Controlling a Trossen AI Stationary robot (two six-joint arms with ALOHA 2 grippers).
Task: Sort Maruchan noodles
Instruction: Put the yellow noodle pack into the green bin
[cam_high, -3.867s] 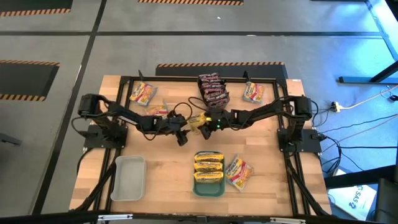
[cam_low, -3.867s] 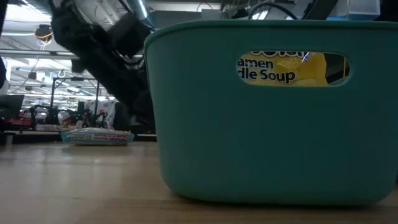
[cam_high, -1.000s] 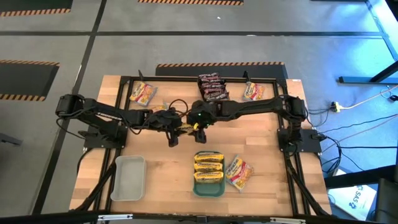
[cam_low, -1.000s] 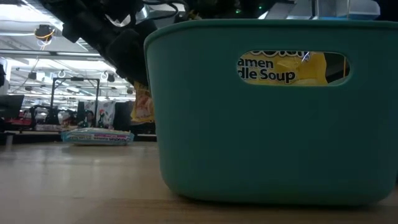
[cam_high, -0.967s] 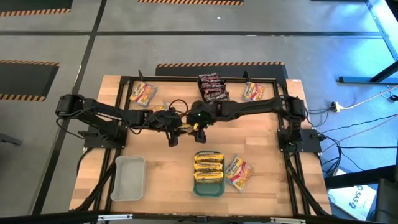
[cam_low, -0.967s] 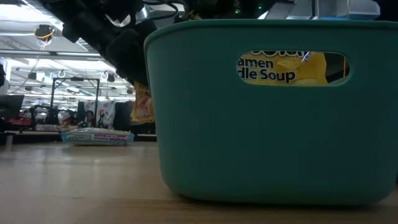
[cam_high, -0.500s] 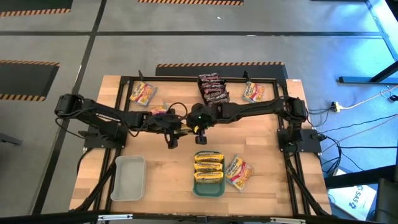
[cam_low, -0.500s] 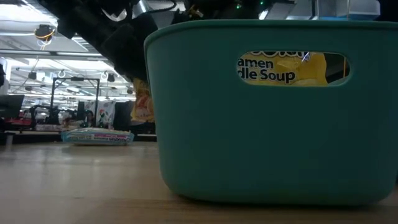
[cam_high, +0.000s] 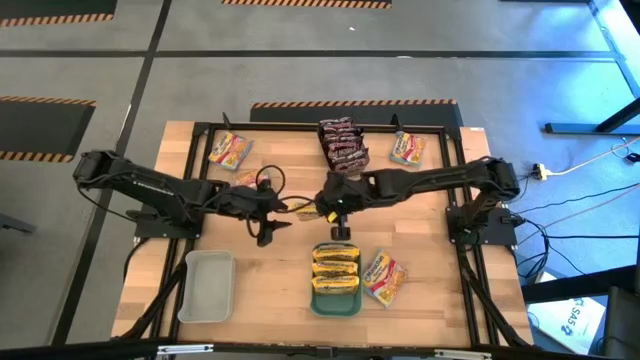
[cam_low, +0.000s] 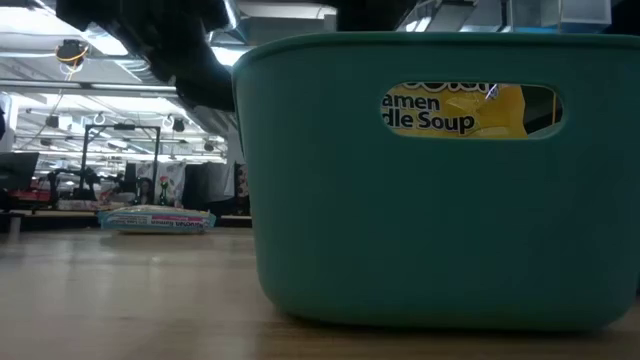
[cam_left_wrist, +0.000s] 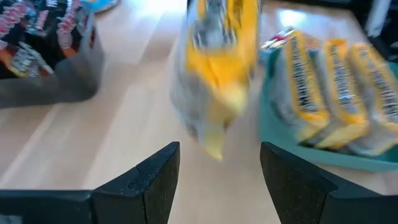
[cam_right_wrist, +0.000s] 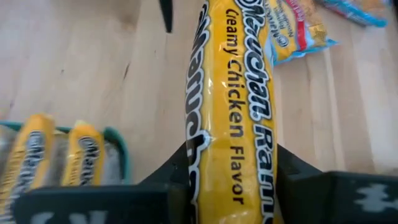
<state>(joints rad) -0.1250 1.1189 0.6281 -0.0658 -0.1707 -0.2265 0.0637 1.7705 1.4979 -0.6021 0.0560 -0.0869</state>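
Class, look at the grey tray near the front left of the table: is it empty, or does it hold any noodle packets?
Empty. In the high view the grey tray shows only its bare pale floor, while the teal tray beside it holds three yellow packets.

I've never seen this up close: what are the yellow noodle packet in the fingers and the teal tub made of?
The yellow crinkly noodle packet, pinched between the right gripper's fingers, looks like thin glossy plastic film: it shows shiny highlights and printed lettering. The teal rectangular tub seems moulded matte plastic, with smooth rounded walls and a cut-out handle slot.
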